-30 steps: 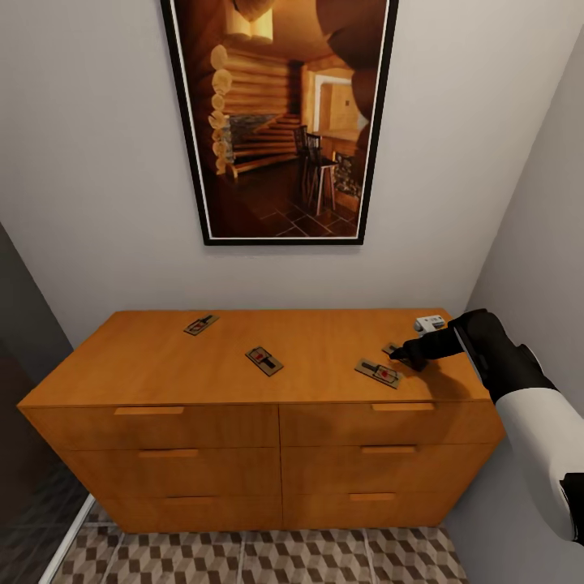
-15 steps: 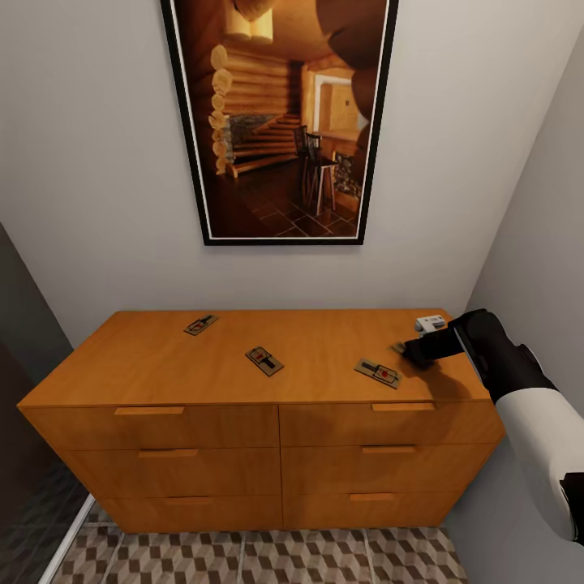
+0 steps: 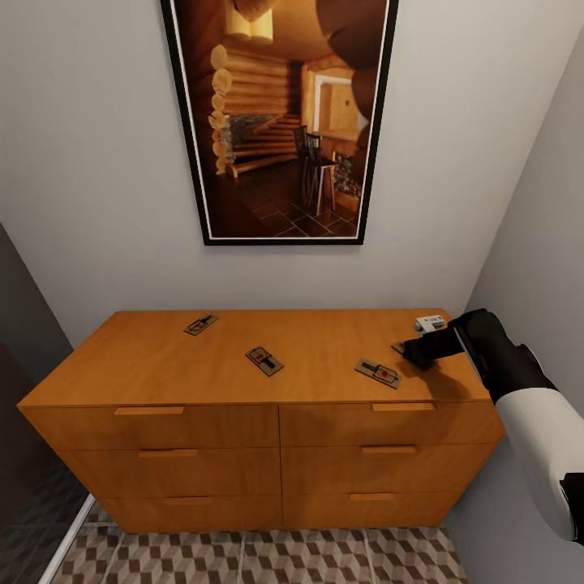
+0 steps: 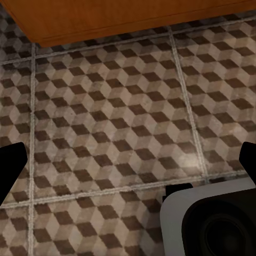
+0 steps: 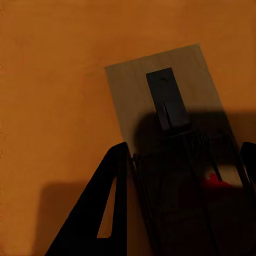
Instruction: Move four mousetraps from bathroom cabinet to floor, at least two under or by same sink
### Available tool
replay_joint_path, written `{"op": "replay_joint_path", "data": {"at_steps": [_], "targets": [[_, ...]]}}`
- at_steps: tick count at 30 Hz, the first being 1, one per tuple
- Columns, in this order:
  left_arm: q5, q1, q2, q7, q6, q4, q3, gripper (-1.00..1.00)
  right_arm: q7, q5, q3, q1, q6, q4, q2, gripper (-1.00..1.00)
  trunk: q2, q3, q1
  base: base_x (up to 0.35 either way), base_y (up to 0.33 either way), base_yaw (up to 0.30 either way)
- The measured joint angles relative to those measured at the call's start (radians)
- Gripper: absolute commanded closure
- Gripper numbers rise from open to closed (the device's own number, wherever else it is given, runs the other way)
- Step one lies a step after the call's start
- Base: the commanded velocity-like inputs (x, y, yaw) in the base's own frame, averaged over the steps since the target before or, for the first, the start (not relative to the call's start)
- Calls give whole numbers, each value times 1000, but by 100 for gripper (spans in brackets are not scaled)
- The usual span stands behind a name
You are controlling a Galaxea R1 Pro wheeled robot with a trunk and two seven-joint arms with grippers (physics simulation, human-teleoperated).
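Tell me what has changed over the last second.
The right gripper has pulled back slightly along the cabinet top toward the robot's right, onto the fourth mousetrap; its fingers straddle the trap, which still lies flat on the wood. The other three mousetraps have not moved, and the left gripper hangs over the bathroom floor.

Four flat tan mousetraps [image 3: 201, 325] [image 3: 264, 360] [image 3: 379, 372] [image 5: 170, 133] were spread flat across the orange-brown cabinet [image 3: 162, 361] top, above the cube-patterned bathroom floor [image 3: 268, 558].
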Motion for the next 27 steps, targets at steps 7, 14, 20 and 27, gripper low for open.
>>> {"op": "replay_joint_path", "data": {"at_steps": [7, 14, 20, 27], "targets": [[0, 0, 0, 0, 0, 0, 0, -100, 1, 1, 0, 0, -1, 0, 0, 100, 0, 0, 0, 0, 0, 0], [0, 0, -6, 0, 0, -1, 0, -100, -4, 15, -10, 0, 2, -358, -2, 100, 0, 0, 0, 0, 0, 0], [0, 0, -17, -1, 0, -1, 0, -100, -14, 17, -14, -6, 2, -396, -2, 100, 0, 0, 0, 0, 0, 0], [-1, 0, -18, -1, 0, -1, 0, -100, -32, 17, -18, -18, 2, -405, -1, 100, 0, 0, 0, 0, 0, 0]]}}
